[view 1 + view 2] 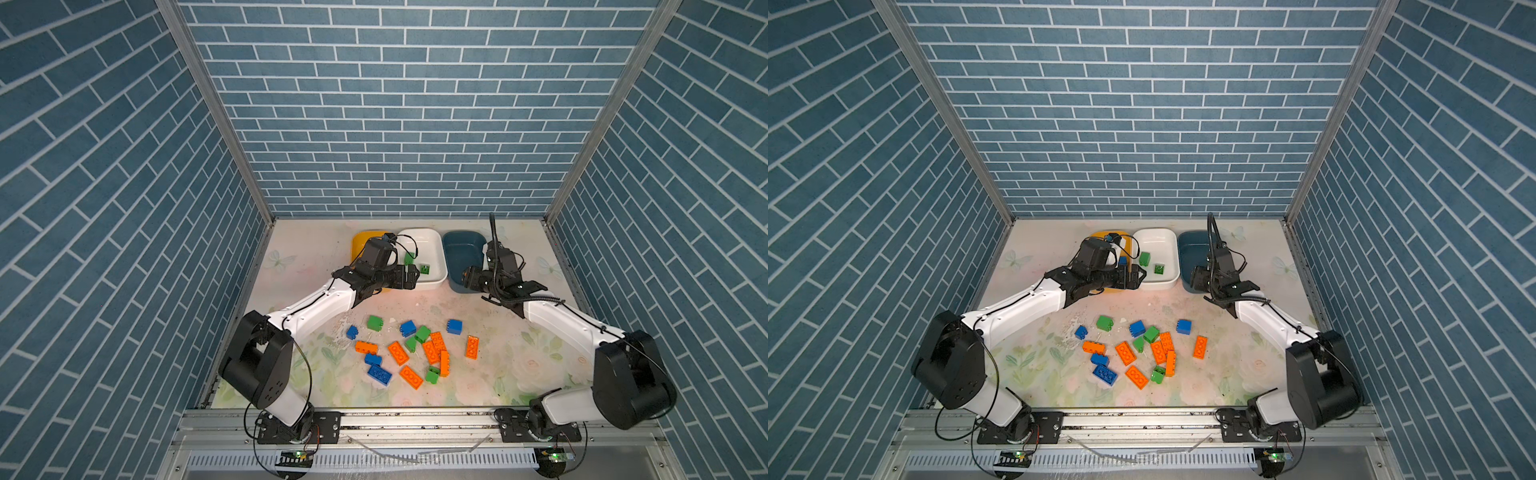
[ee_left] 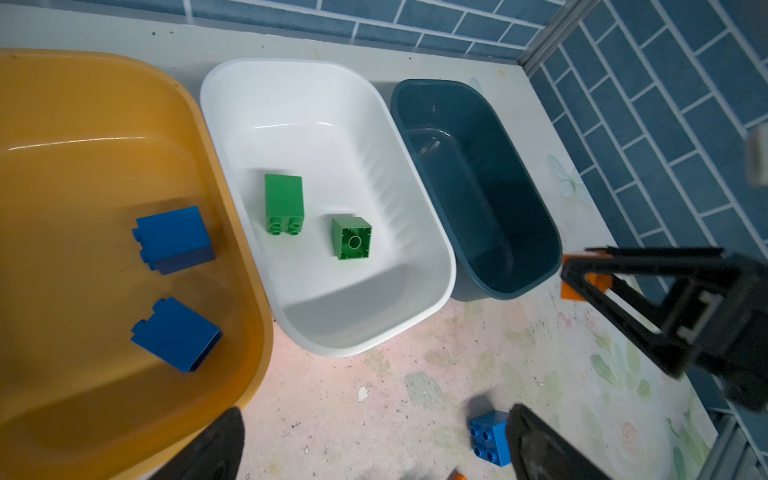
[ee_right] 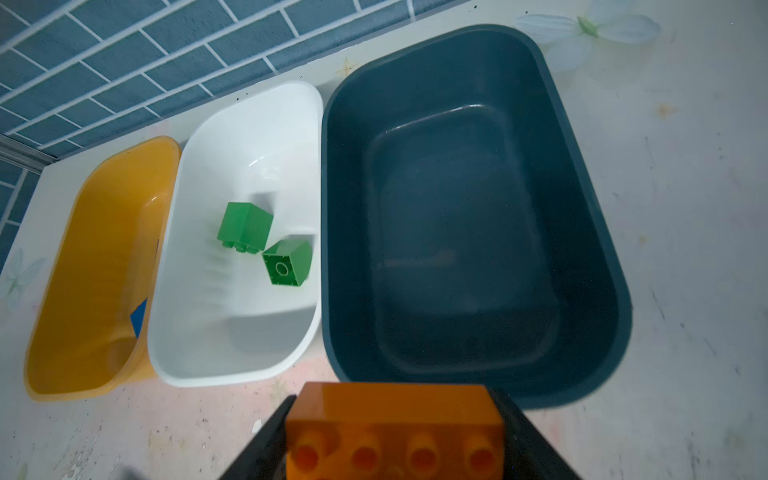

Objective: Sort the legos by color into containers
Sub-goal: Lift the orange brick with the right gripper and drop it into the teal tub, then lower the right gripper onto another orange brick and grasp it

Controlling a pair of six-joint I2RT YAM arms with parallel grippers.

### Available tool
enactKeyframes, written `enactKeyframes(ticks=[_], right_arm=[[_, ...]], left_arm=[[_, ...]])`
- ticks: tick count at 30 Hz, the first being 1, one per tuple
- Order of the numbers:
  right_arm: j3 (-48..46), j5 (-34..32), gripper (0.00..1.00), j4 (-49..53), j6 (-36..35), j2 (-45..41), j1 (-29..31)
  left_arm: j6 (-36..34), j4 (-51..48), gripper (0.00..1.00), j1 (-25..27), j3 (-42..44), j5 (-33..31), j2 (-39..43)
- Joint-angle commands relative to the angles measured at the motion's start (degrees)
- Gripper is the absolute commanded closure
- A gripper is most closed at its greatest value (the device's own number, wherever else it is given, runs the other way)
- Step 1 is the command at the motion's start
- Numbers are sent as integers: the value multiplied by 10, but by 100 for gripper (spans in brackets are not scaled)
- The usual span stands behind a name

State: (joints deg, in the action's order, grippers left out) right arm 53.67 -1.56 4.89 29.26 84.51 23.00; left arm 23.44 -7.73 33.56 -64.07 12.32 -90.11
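Wide floral-printed tabletop (image 1: 519,365) here, and at its back sits the white rounded plastic tub (image 2: 299,104), our marker. Beside the white tub on the left arm's side is the yellow rounded plastic tub (image 2: 83,104), mostly masked in both top views by the left white-and-black arm (image 1: 316,303). Just beside it on the other side is the dark teal rounded plastic tub (image 3: 457,208). The left gripper (image 2: 378,444) hangs just in front of the white tub's near rim, fingers spread wide. The right gripper (image 3: 395,440) hovers at the teal tub's near rim, clamped on a long orange studded brick (image 3: 395,411). Two blue blocks (image 2: 174,237) lie in the yellow tub, two green blocks (image 2: 284,203) in the white one. Well in front of the white tub, the loose heap of blue, green and orange bricks (image 1: 431,351) lies scattered between the arms.
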Motion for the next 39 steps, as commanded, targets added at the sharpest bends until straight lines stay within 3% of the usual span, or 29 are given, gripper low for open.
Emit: enactKeyframes(ticks=[1, 12, 17, 21, 32, 33, 34, 39], right_arm=[[66, 24, 55, -2, -30, 63, -21], [255, 3, 53, 75, -102, 275, -38], [299, -1, 52, 92, -100, 330, -38], [327, -1, 45, 122, -98, 357, -38], [255, 46, 26, 118, -97, 250, -37], [248, 47, 17, 120, -96, 238, -38], [238, 49, 2, 124, -96, 225, -38], [172, 63, 2, 135, -84, 137, -38]], left_arm=[[-17, 17, 1, 0, 14, 35, 19], [-16, 3, 1, -1, 28, 8, 39], [-16, -4, 1, -1, 42, -3, 51], [-16, -11, 1, -1, 50, -14, 59], [-35, -33, 1, 11, 37, -23, 56], [-38, -37, 1, 14, 35, -24, 56], [-40, -40, 1, 16, 33, -26, 55], [-37, -34, 1, 17, 33, -30, 51]])
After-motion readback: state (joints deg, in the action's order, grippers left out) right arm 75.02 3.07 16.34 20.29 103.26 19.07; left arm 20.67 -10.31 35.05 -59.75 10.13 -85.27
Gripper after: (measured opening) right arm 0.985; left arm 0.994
